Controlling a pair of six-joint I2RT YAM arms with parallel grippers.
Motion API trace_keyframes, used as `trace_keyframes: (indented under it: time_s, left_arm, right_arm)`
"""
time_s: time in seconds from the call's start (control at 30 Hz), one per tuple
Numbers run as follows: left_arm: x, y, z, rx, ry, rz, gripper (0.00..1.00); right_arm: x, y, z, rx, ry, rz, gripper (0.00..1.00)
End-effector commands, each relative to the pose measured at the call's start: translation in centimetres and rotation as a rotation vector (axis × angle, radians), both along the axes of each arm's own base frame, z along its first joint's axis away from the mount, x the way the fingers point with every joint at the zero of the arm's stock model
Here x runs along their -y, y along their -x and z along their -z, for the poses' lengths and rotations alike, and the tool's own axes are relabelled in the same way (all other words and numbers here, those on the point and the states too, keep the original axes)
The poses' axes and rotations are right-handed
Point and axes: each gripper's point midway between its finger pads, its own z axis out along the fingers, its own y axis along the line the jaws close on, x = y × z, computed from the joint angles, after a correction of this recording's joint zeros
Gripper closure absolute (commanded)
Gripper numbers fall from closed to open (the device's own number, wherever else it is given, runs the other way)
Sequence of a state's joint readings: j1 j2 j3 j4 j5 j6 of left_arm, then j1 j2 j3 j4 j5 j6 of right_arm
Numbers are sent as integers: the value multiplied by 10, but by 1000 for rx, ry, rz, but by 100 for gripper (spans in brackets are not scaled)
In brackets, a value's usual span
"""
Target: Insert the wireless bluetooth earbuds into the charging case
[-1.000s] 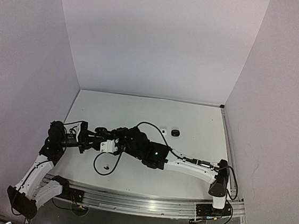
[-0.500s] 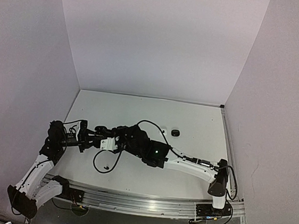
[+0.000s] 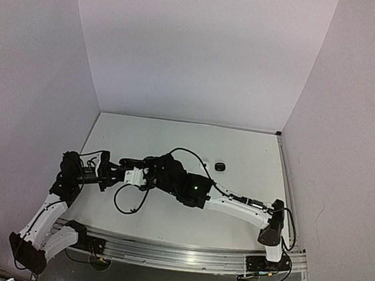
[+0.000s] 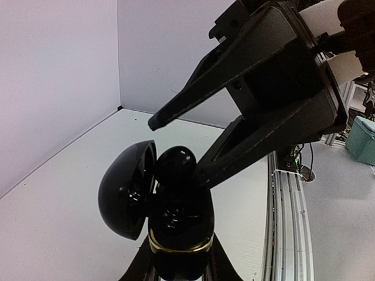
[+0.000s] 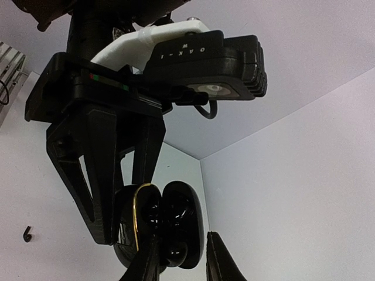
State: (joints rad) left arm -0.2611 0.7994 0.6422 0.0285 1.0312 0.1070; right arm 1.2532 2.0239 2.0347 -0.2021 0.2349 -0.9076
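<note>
Earbud (image 4: pixel 174 167) tops case (image 4: pixel 179 225) in left claw (image 4: pixel 177 267), right claw (image 4: pixel 177 149) parted.

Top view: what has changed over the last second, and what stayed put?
The right arm shifted slightly upward in the view; the right pincer now stands open at the black earbud. The left pincer kept holding the open case; the black item behind stayed.

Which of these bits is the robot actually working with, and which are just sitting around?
In use: glossy black gold-rimmed charging case, lid open, clamped in the left gripper; rounded black earbud resting in it; open right gripper just above.
Sitting idle: tiny black comma-shaped earbud on the table; small black pebble-like case and small white item beside it.
</note>
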Motion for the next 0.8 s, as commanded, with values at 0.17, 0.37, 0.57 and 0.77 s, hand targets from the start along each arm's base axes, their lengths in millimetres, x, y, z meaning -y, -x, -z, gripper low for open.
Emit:
trace_keyframes:
  time_s: [0.17, 0.37, 0.57, 0.77]
  left_arm:
    - [0, 6, -30, 125, 33, 19, 100]
    - [0, 6, -30, 126, 34, 20, 100]
    - [0, 5, -29, 125, 34, 11, 100]
    - [0, 5, -28, 126, 37, 5, 100]
  right_arm:
    - [5, 12, -7, -230, -49, -66, 69]
    - [13, 8, -24, -343, -119, -77, 62]
    - [23, 3, -48, -450, -209, -77, 60]
    - [35, -4, -72, -591, -314, -61, 58]
